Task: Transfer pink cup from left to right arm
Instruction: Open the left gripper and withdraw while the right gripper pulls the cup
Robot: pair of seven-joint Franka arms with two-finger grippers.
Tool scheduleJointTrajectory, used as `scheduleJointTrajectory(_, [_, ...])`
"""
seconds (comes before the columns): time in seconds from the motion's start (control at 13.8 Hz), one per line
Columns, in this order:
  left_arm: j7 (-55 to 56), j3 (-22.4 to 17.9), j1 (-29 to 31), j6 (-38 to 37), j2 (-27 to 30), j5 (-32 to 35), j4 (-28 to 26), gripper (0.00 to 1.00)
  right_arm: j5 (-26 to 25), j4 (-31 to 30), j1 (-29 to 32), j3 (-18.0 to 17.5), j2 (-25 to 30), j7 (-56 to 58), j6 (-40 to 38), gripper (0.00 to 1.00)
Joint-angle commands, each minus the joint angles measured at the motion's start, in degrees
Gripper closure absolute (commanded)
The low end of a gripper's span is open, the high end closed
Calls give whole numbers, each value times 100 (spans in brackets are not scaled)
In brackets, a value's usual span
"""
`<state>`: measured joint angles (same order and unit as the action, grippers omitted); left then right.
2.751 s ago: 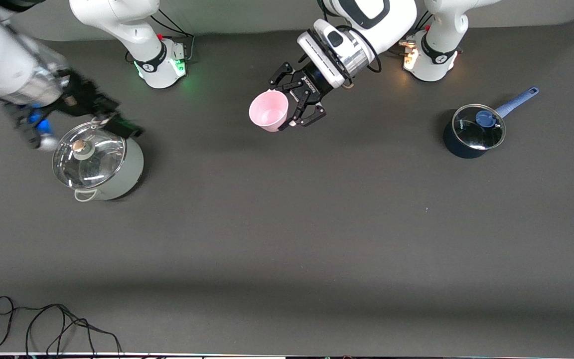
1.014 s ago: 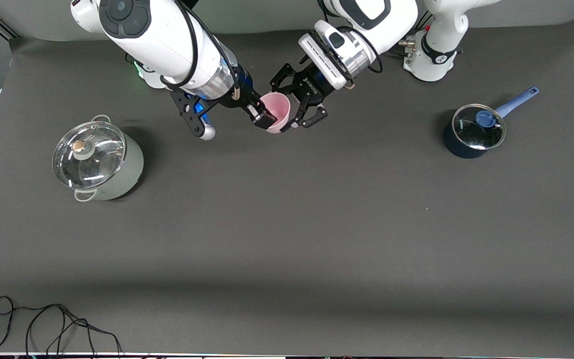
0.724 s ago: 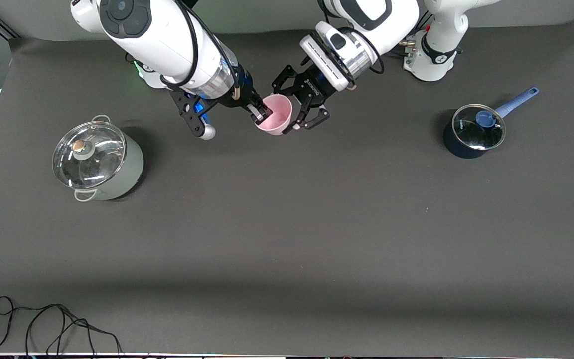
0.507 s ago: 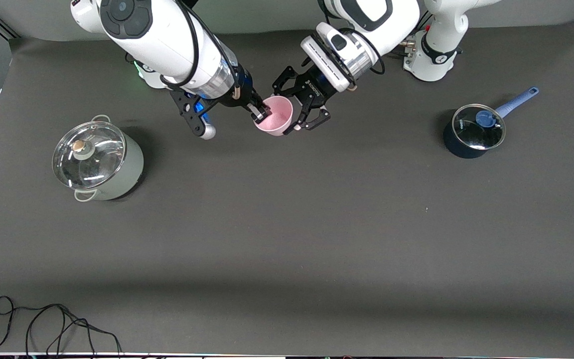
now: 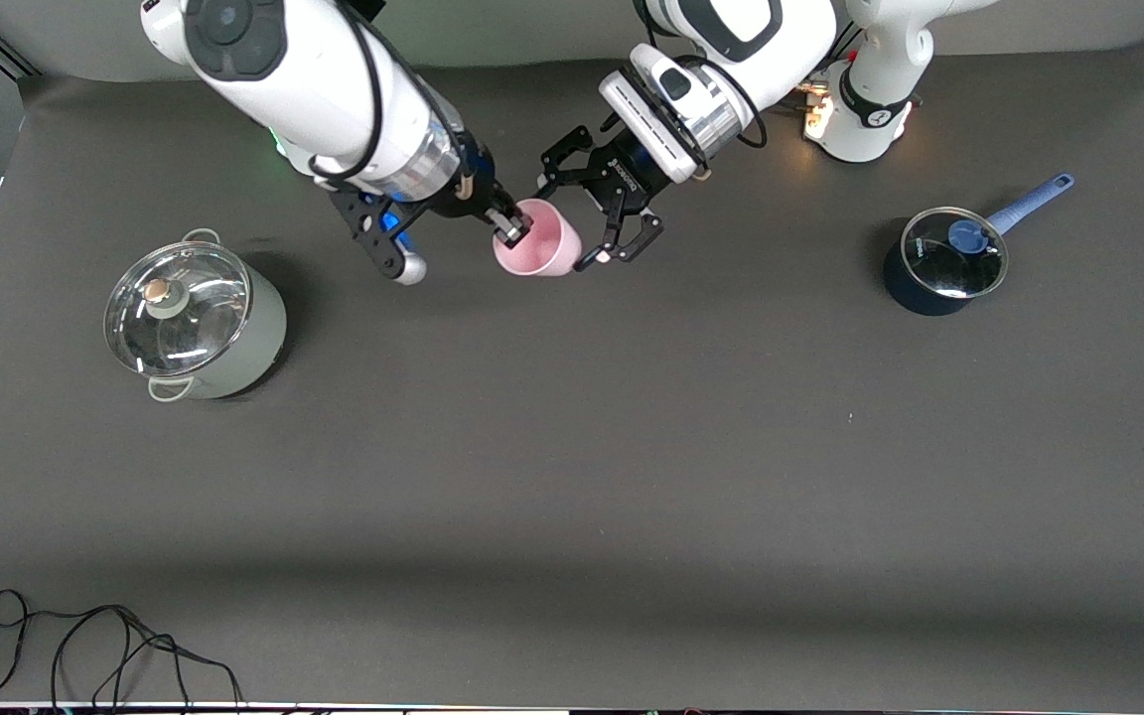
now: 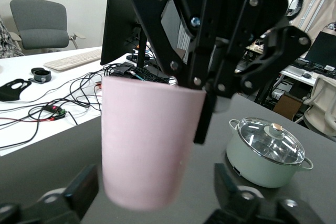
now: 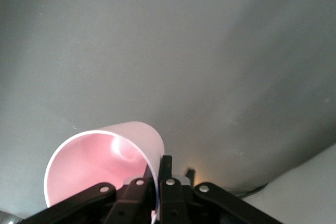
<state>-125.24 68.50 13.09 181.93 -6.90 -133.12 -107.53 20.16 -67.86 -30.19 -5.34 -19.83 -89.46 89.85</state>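
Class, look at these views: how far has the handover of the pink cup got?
Done: the right hand is shut on the pink cup's rim, and the left hand has opened beside it. In hand: the cup hangs above the table. Left: drawing the left hand clear.

Light falls evenly from overhead, soft and fairly bright, on the matte dark table (image 5: 572,477), which gives no glare. A broad dim band of shadow lies across it near the front camera. Small shadows sit close under the grey pot (image 5: 197,320) and the blue pan (image 5: 941,260); both glass lids carry white glints. A warm lamp glows at the left arm's base (image 5: 855,114). In the left wrist view the cup (image 6: 147,142) looks soft.
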Motion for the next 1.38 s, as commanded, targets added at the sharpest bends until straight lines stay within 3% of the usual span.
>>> scheduleJointTrajectory(0.0, [193,-21,-35,176,-92,-92,75,0,5,142,320,25,-30,673,-300,100])
scheduleJointTrajectory(0.22, [343,-406,80,176,-346,-92,66,0,-231,133,776,60,14,1892,-896,100])
scheduleJointTrajectory(0.36, [378,-993,80,159,-609,-92,92,0,-731,80,1118,68,102,3069,-1301,100])
scheduleJointTrajectory(0.58, [352,-1811,80,167,-882,13,83,0,-847,54,1856,77,207,4555,-1452,100])
scheduleJointTrajectory(0.8, [317,-2375,89,167,-1084,110,259,0,-1530,-148,2149,340,313,6258,-1496,100])
scheduleJointTrajectory(1.09, [273,-2709,194,237,-1226,400,285,0,-1630,-446,2149,1007,339,7563,-1304,100])
scheduleJointTrajectory(1.3, [220,-2903,290,396,-1217,690,320,0,-1586,-1647,2140,1211,768,7908,-209,100])
